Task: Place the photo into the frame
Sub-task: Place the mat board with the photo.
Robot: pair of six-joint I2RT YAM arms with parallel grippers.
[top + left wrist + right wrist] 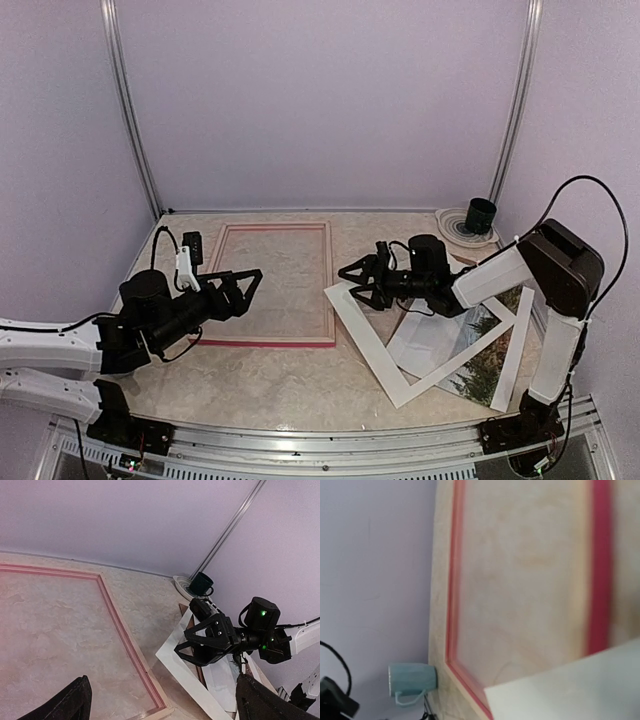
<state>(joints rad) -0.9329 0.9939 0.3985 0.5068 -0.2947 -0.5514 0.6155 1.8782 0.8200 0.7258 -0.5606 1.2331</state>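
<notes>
The pink-red frame (270, 342) lies flat on the table left of centre, with bare tabletop showing inside it; its rail also shows in the wrist views (120, 625) (452, 605). The photo (488, 372), with dark trees, lies at the right, partly under a white mat border (365, 345). My right gripper (352, 283) hovers open over the mat's left corner and holds nothing; the left wrist view shows it too (184, 646). My left gripper (250, 285) is open over the frame's left side, its fingertips (70, 705) wide apart. The right wrist view does not show its own fingers.
A dark green mug (481, 215) stands on a striped plate (452, 228) at the back right corner. A white sheet (430, 340) lies beside the photo under the mat (570, 685). The same mug looks pale teal in the right wrist view, against the wall.
</notes>
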